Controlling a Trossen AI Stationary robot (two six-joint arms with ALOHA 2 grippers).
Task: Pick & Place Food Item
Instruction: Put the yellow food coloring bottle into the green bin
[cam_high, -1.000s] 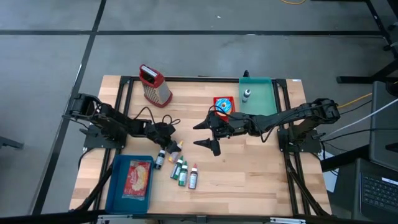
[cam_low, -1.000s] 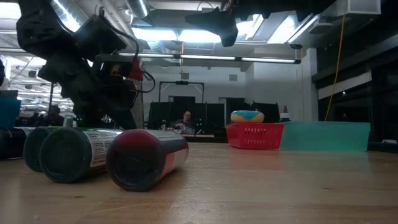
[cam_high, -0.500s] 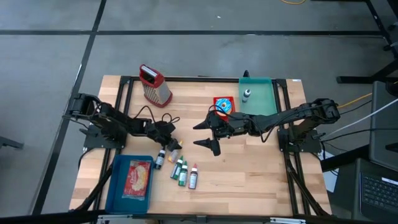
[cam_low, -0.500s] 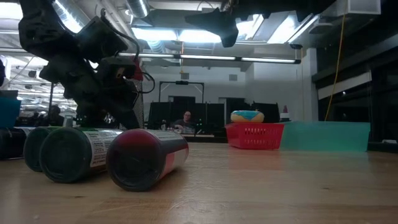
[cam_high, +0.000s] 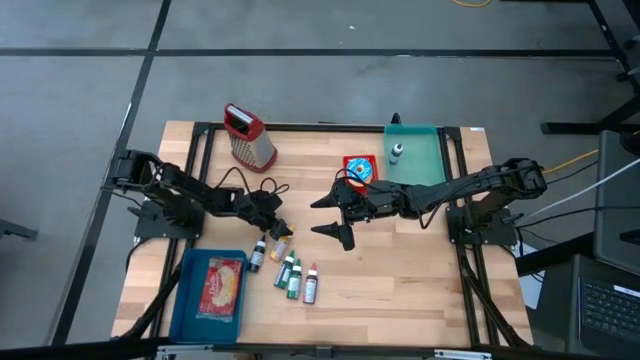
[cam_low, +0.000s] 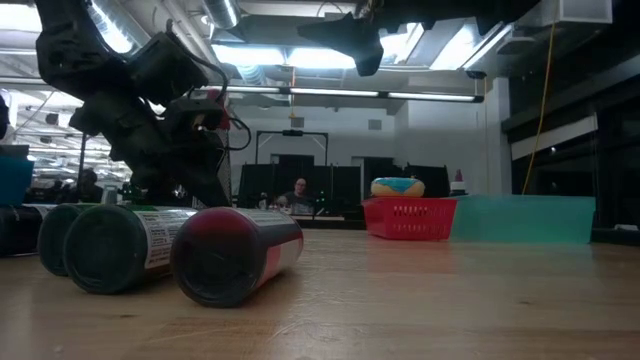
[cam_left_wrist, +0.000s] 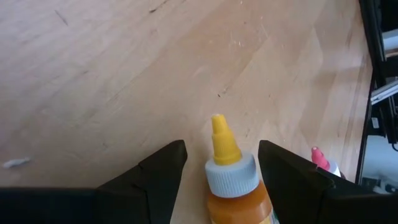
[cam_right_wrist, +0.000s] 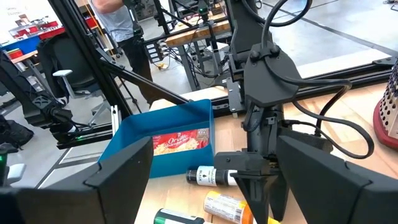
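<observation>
An orange sauce bottle (cam_left_wrist: 235, 186) with a white cap and yellow nozzle lies on the wooden table (cam_high: 400, 270), nozzle away from my left arm. My left gripper (cam_left_wrist: 222, 147) is low over it, open, one finger on each side of the cap; in the high view it is at the table's left middle (cam_high: 279, 231). My right gripper (cam_high: 322, 217) hangs open above the table's middle with nothing between its fingers. A blue bin (cam_high: 187, 300) near the front left holds a popcorn bag (cam_high: 222, 287). My left gripper comes slanting down from the table's left, its fingers along the bottle. One finger (cam_left_wrist: 280, 171) stands close against the side of the white cap (cam_left_wrist: 249, 174), the other finger clear of it. Whether any finger touches the bottle I cannot tell.
Near the orange bottle lie a black-capped bottle (cam_high: 257, 256), two green bottles (cam_high: 289, 273) and a red one (cam_high: 311, 287). A grater (cam_high: 248, 138) stands far left. A red basket with a doughnut (cam_high: 360, 167) and a green tray (cam_high: 425, 160) holding a small bottle (cam_high: 397, 152) sit far right.
</observation>
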